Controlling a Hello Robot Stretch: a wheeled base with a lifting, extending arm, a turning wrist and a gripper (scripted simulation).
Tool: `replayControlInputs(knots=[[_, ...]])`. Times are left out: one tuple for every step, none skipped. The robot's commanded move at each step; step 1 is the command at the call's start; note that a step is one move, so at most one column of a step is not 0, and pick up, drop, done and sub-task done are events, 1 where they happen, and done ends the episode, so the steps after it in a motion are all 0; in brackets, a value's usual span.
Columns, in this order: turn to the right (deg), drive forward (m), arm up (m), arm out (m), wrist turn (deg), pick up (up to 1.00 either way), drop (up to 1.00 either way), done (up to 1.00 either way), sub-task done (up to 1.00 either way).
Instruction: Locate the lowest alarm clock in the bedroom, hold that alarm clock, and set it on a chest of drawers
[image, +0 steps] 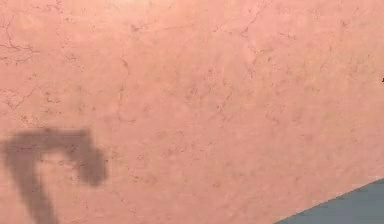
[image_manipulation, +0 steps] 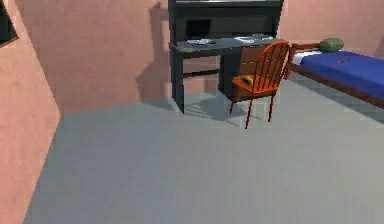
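Observation:
In the arm side view a dark desk (image_manipulation: 205, 55) with a tall hutch stands against the far pink wall. Flat pale things (image_manipulation: 200, 41) lie on its top, too small to name. An orange wooden chair (image_manipulation: 262, 78) stands in front of the desk's right end, and a small dark and yellow blob (image_manipulation: 245, 78) lies on its seat. I cannot tell what that blob is.
A pink wall (image: 190, 90) stands very close in the forward view, with a strip of grey floor (image: 345, 208) at the bottom right. A bed (image_manipulation: 345, 70) with a blue cover and a green pillow (image_manipulation: 331, 45) lies at the arm side view's right. Grey floor (image_manipulation: 180, 160) spreads wide there.

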Motion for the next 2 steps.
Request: replayControlInputs(knots=[[-45.0,0.00,0.00,0.00,0.0,0.00,0.00,0.00,0.00],[45.0,0.00,0.00,0.00,0.0,0.00,0.00,0.00,0.00]])
